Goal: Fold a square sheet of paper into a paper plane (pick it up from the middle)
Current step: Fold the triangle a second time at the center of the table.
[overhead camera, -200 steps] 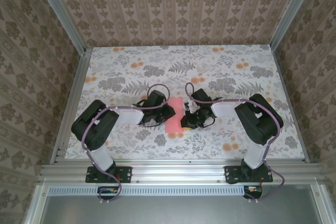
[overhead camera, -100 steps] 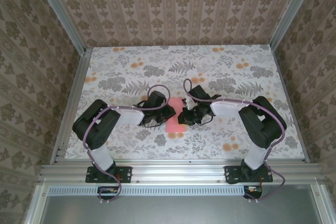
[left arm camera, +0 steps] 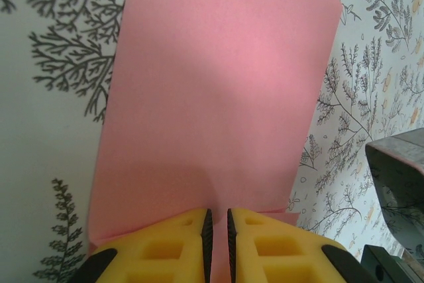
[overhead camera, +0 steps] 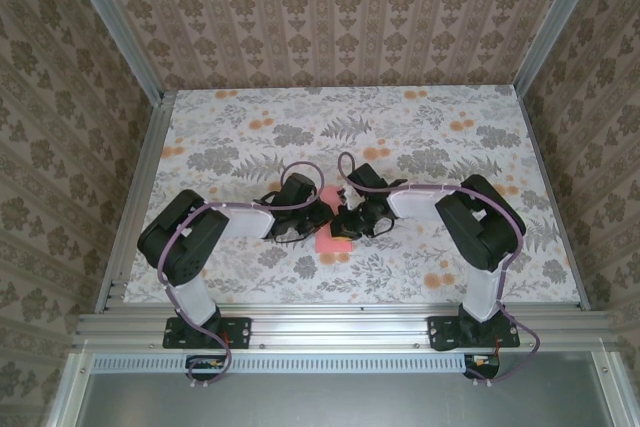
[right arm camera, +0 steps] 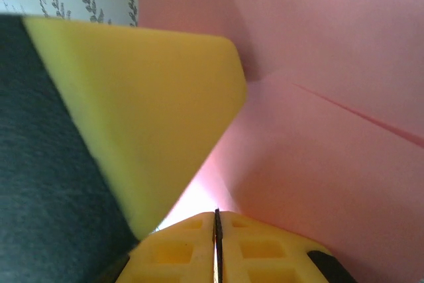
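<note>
Where the two arms meet at the middle of the table [overhead camera: 420, 127], the paper [overhead camera: 331, 238] lies as a salmon-pink patch, largely covered by the grippers, with its near end showing. The left gripper [overhead camera: 312, 214] reaches in from the left and the right gripper [overhead camera: 346, 223] from the right, the two just beside each other over the sheet.

Seen from the left wrist, the paper [left arm camera: 218, 97] stretches away flat on the floral tabletop, one far corner curling. The left gripper [left arm camera: 216, 243] has its yellow fingers almost together, with a sliver of pink showing through the narrow gap.

Seen from the right wrist, the right gripper [right arm camera: 216, 246] is clamped tight on the paper [right arm camera: 331, 97], which rises to the fingers and carries a straight crease on the right.
</note>
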{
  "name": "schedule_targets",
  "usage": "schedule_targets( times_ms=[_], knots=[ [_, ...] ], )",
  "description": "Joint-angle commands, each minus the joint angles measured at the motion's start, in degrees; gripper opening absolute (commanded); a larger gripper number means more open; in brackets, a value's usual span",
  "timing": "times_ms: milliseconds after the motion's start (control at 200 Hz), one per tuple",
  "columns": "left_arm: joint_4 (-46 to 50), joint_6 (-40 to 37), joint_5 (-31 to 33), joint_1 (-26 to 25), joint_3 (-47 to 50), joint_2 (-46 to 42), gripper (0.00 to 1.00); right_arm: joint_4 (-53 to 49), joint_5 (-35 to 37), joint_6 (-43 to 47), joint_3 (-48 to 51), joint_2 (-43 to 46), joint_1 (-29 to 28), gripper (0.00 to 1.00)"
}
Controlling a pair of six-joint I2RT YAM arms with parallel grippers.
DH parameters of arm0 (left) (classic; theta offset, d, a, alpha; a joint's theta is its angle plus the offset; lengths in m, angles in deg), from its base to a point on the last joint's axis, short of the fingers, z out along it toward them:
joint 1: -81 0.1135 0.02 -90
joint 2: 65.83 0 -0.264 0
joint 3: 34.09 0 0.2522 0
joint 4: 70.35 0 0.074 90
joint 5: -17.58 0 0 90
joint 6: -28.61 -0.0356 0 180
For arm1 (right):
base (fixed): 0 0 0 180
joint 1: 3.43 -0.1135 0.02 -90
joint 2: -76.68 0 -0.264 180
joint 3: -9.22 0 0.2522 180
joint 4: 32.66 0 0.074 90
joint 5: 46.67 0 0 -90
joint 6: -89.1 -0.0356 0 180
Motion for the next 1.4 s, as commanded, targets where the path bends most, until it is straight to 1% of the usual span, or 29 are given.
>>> schedule_targets(
  times_ms=[0,190,350,690,910,1060,1395],
  knots=[
    [4.6,0.2,1.2,-0.4,1.0,-0.8,0.18,-3.8,2.5,0.4,-1.7,-1.7,-0.5,0.11],
    [5.5,0.1,1.6,-0.2,1.3,-1.2,0.18,-6.9,3.2,3.0,1.7,-2.9,-0.4,0.11],
    [5.6,0.3,1.8,0.2,2.4,-1.5,0.18,-6.8,2.0,3.2,5.1,-1.3,-0.4,0.1],
    [5.7,0.4,1.8,0.6,3.0,-1.0,0.17,-3.4,-2.0,1.7,8.7,1.8,0.5,0.12],
    [5.7,0.3,1.6,0.5,2.9,-0.3,0.17,-1.9,-3.1,0.5,10.7,3.5,1.6,0.14],
    [5.6,0.2,1.5,0.6,2.9,0.0,0.17,-3.7,-2.0,1.4,11.7,4.5,2.4,0.14],
    [6.1,0.0,1.4,0.5,2.4,0.0,0.17,-9.0,3.6,4.9,15.7,8.9,2.6,0.13]
  ],
)
